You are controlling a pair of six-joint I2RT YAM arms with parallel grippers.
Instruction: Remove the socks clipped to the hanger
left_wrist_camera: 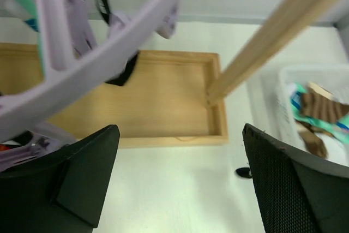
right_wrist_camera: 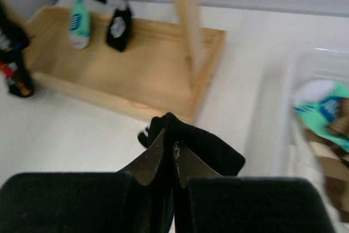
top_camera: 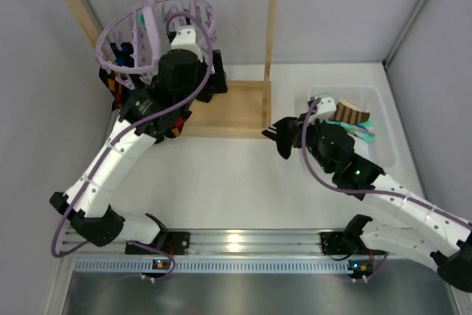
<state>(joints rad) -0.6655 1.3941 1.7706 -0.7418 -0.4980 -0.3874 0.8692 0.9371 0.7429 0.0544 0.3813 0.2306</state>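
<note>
Print [right_wrist_camera: 329, 107] on the teal sock [right_wrist_camera: 319, 114] in the bin [right_wrist_camera: 316, 58] is unreadable.

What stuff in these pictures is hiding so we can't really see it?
Clipped socks on the pale lavender plastic ring hanger: top view, the black left gripper covers most, so no counting.
That hanger, left wrist view: blurred and cut by the top edge.
Teal and brown socks in the clear plastic bin: right wrist view, blurred, cut by the right edge.
</note>
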